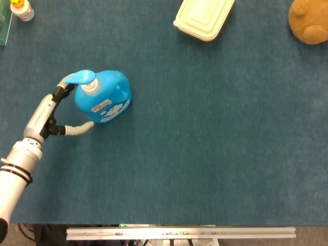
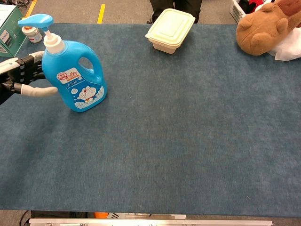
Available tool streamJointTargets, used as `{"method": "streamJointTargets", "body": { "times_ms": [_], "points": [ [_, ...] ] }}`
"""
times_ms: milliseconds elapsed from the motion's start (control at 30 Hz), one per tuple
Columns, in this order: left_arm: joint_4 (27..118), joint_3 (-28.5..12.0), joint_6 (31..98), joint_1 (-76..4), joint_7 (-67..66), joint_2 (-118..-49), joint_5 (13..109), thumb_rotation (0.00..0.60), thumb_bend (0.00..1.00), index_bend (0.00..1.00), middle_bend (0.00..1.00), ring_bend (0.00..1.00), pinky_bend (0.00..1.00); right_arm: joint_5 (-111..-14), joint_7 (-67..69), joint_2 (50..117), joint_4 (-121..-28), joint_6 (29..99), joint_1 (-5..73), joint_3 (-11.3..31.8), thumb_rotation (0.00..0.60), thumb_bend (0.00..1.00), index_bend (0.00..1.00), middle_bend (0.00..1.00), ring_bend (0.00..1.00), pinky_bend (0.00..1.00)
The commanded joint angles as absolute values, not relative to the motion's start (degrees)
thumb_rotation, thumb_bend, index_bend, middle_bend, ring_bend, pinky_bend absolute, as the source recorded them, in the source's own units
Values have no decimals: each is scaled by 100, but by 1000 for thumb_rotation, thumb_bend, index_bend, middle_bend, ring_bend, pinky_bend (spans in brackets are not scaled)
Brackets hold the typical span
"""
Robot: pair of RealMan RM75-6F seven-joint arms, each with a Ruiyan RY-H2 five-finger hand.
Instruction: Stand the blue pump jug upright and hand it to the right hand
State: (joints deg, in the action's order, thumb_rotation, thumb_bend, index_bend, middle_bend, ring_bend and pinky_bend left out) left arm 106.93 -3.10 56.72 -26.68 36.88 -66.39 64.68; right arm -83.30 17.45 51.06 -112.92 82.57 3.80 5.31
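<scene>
- One hand only is on show: the left hand (image 1: 54, 110) sits at the jug's left flank, and the right hand is in neither view.
- Its fingers are apart, one pale finger (image 2: 41, 91) reaching toward the jug's lower side, the others up near the pump neck; from the chest view the tip looks to be at the jug wall, but whether it really touches I cannot tell. It holds nothing.
- Chest view cuts the left hand (image 2: 21, 77) off at the frame's edge, so the palm and wrist are mostly lost there.
- Head view shows the silver forearm running off toward the bottom left corner.
- Jug (image 1: 103, 96) stands upright on the blue table (image 1: 205, 154), left of centre, pump head on top and pointing left, handle loop on its right shoulder, cartoon label facing the chest camera.
- Same jug (image 2: 74, 70) in the chest view, base flat on the cloth.
- Far side, middle: a cream lidded box (image 2: 170, 29), partly cut by the top edge in the head view, well apart from the jug.
- Far right corner: a brown plush toy (image 2: 265, 26), cropped in both views, with something white beside it that is hard to make out.
- Far left corner: a small bottle (image 1: 21, 9) with a yellow top and a green box, both clipped by the frame.
</scene>
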Motion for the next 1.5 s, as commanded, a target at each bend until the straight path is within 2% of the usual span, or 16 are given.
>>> {"method": "streamJointTargets", "body": {
  "times_ms": [33, 300, 500, 700, 867, 1100, 1500],
  "points": [
    [10753, -420, 5613, -2688, 3438, -6802, 6242, 600, 204, 16, 113, 92, 80, -8329, 1766, 5103, -11275, 8259, 376, 528, 600, 76, 80, 218, 107, 240],
    [10591, -702, 5732, -2704, 2945, -7275, 5704, 600, 204, 94, 175, 169, 141, -8298, 1837, 5083, -11241, 8274, 357, 533, 600, 75, 80, 218, 107, 240],
    [10481, -891, 5813, -2681, 2714, -7522, 5445, 600, 204, 263, 297, 304, 209, -8307, 1864, 5074, -11226, 8251, 361, 525, 600, 76, 80, 218, 107, 240],
    [10397, -1006, 5827, -2598, 2635, -7545, 5394, 600, 204, 356, 357, 342, 245, -8319, 1904, 5058, -11208, 8277, 344, 524, 600, 76, 80, 218, 107, 240],
    [10372, -1129, 5656, -2542, 2840, -7454, 5516, 600, 204, 434, 422, 456, 360, -8381, 1900, 5096, -11210, 8243, 390, 530, 600, 76, 80, 218, 107, 240],
    [10403, -1322, 5294, -2499, 3477, -7135, 6138, 600, 204, 485, 456, 461, 361, -8551, 1704, 5060, -11387, 8146, 547, 581, 600, 76, 80, 218, 107, 240],
    [10820, -1463, 4793, -2609, 4384, -6748, 7056, 600, 204, 490, 456, 460, 363, -8428, 1387, 4803, -12224, 7242, 1311, 869, 600, 93, 88, 223, 116, 240]
  ]
}}
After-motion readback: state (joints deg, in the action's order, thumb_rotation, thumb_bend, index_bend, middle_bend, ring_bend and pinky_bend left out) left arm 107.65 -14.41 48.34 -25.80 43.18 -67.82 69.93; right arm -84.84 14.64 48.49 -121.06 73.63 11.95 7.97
